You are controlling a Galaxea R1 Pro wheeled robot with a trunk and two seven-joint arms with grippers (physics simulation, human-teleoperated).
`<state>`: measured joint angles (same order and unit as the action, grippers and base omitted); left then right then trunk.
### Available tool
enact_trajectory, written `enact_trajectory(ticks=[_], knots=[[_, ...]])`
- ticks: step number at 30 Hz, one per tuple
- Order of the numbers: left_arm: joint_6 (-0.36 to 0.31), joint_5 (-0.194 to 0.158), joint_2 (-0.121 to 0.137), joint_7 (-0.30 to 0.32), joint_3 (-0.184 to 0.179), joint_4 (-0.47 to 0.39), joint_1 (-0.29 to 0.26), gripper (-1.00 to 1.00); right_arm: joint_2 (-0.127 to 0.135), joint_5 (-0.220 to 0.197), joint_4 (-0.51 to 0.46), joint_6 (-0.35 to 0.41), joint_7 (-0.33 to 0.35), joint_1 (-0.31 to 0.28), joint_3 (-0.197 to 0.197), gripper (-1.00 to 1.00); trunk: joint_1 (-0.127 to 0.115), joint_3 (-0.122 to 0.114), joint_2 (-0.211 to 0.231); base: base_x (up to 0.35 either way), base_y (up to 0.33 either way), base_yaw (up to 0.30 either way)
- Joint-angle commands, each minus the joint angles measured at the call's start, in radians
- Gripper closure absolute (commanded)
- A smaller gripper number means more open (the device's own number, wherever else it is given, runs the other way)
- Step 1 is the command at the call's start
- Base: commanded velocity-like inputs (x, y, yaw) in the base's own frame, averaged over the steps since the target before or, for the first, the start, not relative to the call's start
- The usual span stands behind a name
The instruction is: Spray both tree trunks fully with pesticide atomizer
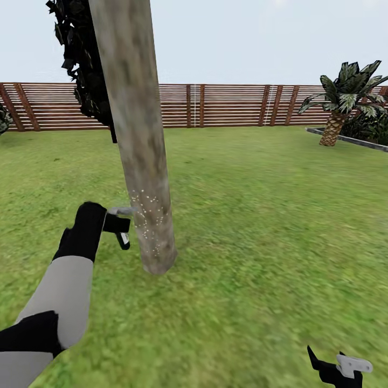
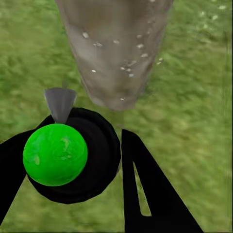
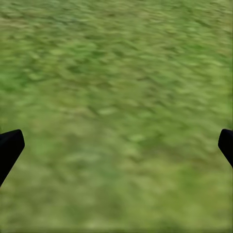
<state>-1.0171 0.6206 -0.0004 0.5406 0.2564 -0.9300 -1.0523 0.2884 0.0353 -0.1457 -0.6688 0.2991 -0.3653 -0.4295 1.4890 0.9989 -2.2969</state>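
A pale grey-beige tree trunk (image 1: 141,161) leans slightly as it rises from the grass (image 1: 258,226) just ahead. Whitish pesticide specks (image 1: 148,221) dot its lower part, and they also show on the trunk (image 2: 114,48) in the left wrist view. My left gripper (image 1: 116,225) is beside the trunk's base, shut on the pesticide atomizer (image 2: 55,154), which has a bright green ball, a black body and a grey nozzle (image 2: 60,102) aimed at the bark. My right gripper (image 1: 337,369) hangs low at the right, open over bare grass (image 3: 116,111).
Dark jagged foliage (image 1: 81,64) hangs behind the trunk at the upper left. A brown slat fence (image 1: 226,105) closes the lawn at the back. A small palm (image 1: 339,108) stands far right beside a grey stone border (image 1: 350,139). Open grass lies to the right.
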Motion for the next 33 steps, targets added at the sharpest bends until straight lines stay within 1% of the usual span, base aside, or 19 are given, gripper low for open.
enact_trajectory(ticks=[1,2,4,5,6,7,10,12,14,15,16,17,18,19,20,23,28,30,33], knots=[[0.007,0.003,0.02,0.023,0.0,0.033,0.016,1.0,0.0,0.0,0.0,0.0,0.0,0.0,0.0,-1.0,0.0,0.0,0.0,0.0,0.0,0.0],[0.01,0.005,0.033,0.031,0.0,0.05,0.03,1.0,0.0,0.0,0.0,0.0,0.0,0.0,0.0,-1.0,0.0,0.0,0.0,0.0,0.0,0.0],[0.024,0.007,0.047,0.033,0.0,0.087,0.079,1.0,0.0,0.0,0.0,0.0,0.0,0.0,0.0,-1.0,0.0,0.0,0.0,0.0,0.0,0.0],[0.035,0.008,0.048,0.033,0.0,0.093,0.094,1.0,0.0,0.0,0.0,0.0,0.0,0.0,0.0,-1.0,0.0,0.0,0.0,0.0,0.0,0.0],[0.066,0.01,0.047,0.026,0.001,0.106,0.13,1.0,0.0,0.0,0.0,0.0,0.0,0.0,0.0,-1.0,0.0,0.0,0.0,0.0,0.0,0.0],[0.08,0.01,0.044,0.014,0.002,0.112,0.152,1.0,0.0,0.0,0.0,0.0,0.0,0.0,0.0,-1.0,0.0,0.0,0.0,0.0,0.0,0.0],[0.101,0.004,0.036,-0.027,0.005,0.119,0.183,1.0,0.0,0.0,0.0,0.0,0.0,0.0,0.0,-1.0,0.0,0.0,0.0,0.0,0.0,0.0],[0.145,-0.001,0.007,-0.108,0.012,0.137,0.203,1.0,0.0,0.0,0.0,0.0,0.0,0.0,0.0,-1.0,0.0,0.0,0.0,0.0,0.0,0.0],[0.168,-0.003,-0.021,-0.174,0.015,0.159,0.206,1.0,0.0,0.0,0.001,0.0,0.0,0.0,0.0,-1.0,0.0,0.0,0.0,0.0,0.0,0.0],[0.184,-0.005,-0.042,-0.223,0.018,0.19,0.207,1.0,0.0,0.0,0.001,0.0,0.0,0.0,0.0,-1.0,0.0,0.0,0.0,0.0,0.0,0.0],[0.239,-0.05,-0.068,-0.302,0.07,0.268,0.208,1.0,0.0,0.0,0.001,0.0,0.0,0.0,0.0,-1.0,0.0,0.0,0.0,0.0,0.0,0.0],[0.262,-0.082,-0.072,-0.327,0.102,0.291,0.208,1.0,0.0,0.0,0.001,0.0,0.0,0.0,0.0,-1.0,0.0,0.0,0.0,0.0,0.0,0.0],[0.29,-0.146,-0.073,-0.377,0.157,0.32,0.209,1.0,0.0,0.0,0.0,0.0,0.0,0.0,0.0,-1.0,0.0,0.0,0.0,0.0,0.0,0.0],[0.3,-0.178,-0.068,-0.415,0.182,0.329,0.209,1.0,0.0,0.0,0.0,0.0,0.0,0.0,0.0,-1.0,0.0,0.0,0.0,0.0,0.0,0.0],[0.306,-0.195,-0.059,-0.447,0.193,0.335,0.209,1.0,0.0,0.0,0.0,0.0,0.0,0.0,0.0,-1.0,0.0,0.0,0.0,0.0,0.0,0.0],[0.312,-0.203,-0.039,-0.483,0.198,0.364,0.216,1.0,0.0,0.0,0.0,0.0,0.0,0.0,0.0,-1.0,0.0,0.0,0.0,0.0,0.0,0.0],[0.316,-0.203,-0.032,-0.494,0.192,0.388,0.242,1.0,0.0,-0.001,0.0,0.0,0.0,0.0,0.0,-1.0,0.0,0.0,0.0,0.001,0.0,0.0],[0.316,-0.204,-0.029,-0.494,0.193,0.389,0.247,1.0,0.001,-0.001,0.0,0.0,0.0,0.0,0.0,-1.0,0.0,0.0,0.0,0.072,-0.009,0.0],[0.327,-0.206,-0.022,-0.496,0.202,0.39,0.272,1.0,0.001,-0.002,0.0,0.0,0.0,0.0,0.0,-1.0,0.0,0.0,0.0,0.19,-0.117,0.0]])
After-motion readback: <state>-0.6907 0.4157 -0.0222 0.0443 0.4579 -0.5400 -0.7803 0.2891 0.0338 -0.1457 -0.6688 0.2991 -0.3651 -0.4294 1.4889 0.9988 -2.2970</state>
